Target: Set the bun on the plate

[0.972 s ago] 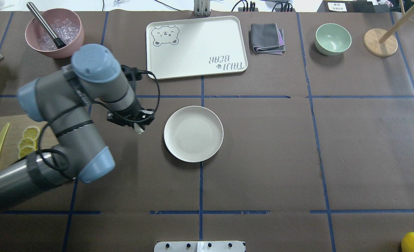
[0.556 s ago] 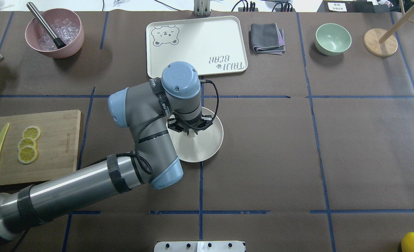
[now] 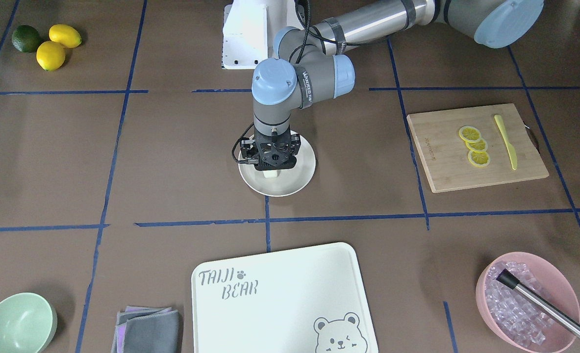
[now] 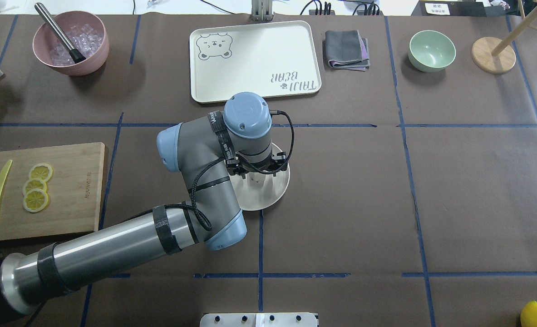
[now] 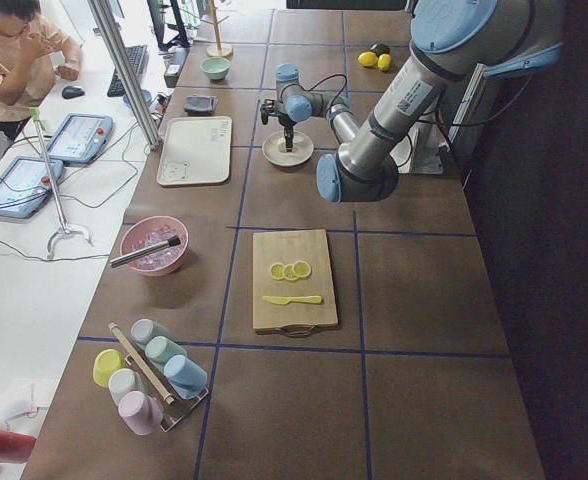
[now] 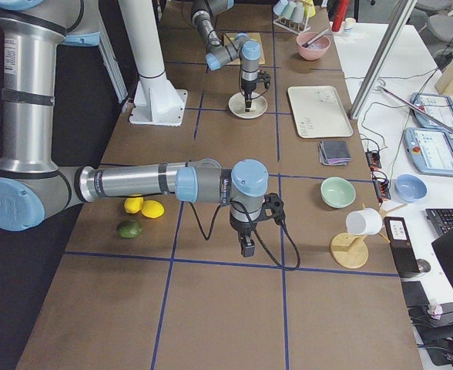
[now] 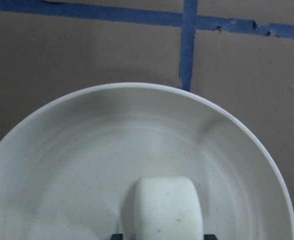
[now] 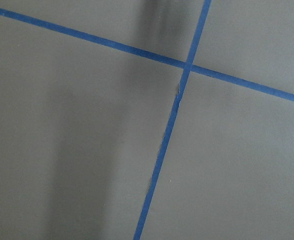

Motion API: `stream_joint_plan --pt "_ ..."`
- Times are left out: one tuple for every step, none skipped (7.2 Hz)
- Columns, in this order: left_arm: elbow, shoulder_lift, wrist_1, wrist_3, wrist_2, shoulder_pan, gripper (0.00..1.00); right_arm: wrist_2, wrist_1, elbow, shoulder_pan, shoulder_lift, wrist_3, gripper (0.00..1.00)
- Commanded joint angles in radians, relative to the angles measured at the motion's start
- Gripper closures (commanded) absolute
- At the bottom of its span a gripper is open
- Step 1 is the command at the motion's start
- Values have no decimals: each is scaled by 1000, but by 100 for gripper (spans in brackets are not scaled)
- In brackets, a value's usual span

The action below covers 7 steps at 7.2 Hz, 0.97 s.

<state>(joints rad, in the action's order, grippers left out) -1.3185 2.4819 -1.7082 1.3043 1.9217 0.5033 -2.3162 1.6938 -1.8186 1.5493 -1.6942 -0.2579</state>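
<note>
The round cream plate (image 4: 278,190) lies at the table's middle, also seen in the front-facing view (image 3: 300,177) and filling the left wrist view (image 7: 87,150). My left gripper (image 4: 258,177) points straight down over the plate's centre (image 3: 270,170), opening around the bun (image 3: 270,173), a small white rounded lump (image 7: 162,210). The bun (image 4: 258,181) rests on the plate's floor. My right gripper (image 6: 247,248) shows only in the exterior right view, over bare table, and I cannot tell whether it is open or closed.
A bear-printed tray (image 4: 254,59) lies behind the plate. At the left sit a cutting board (image 4: 75,190) with lemon slices (image 4: 36,186) and a pink ice bowl (image 4: 71,43). A folded cloth (image 4: 346,49), a green bowl (image 4: 431,50) and a wooden stand (image 4: 493,54) are back right.
My left arm has swung right with the bun, from beside the plate's left rim to over its centre, and then shifted a little further right.
</note>
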Motion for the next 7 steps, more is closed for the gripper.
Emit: stream_joint_plan --pt "-116 -47 94 -66 88 73 0 0 0 -1 0 1 0 0" --pt "-301 -183 207 -255 176 162 0 0 0 1 0 1 2 0" --pt "-455 -342 276 -471 227 269 0 1 1 2 0 2 2 0" --pt "-512 -456 318 -702 261 391 0 1 1 5 0 2 2 0" --pt "-515 -557 324 -949 278 525 0 1 1 7 0 2 2 0" --pt "-505 -648 322 -1163 307 643 0 3 0 8 0 2 2 0" --pt "-486 -725 323 -1345 344 800 0 3 0 11 0 2 2 0"
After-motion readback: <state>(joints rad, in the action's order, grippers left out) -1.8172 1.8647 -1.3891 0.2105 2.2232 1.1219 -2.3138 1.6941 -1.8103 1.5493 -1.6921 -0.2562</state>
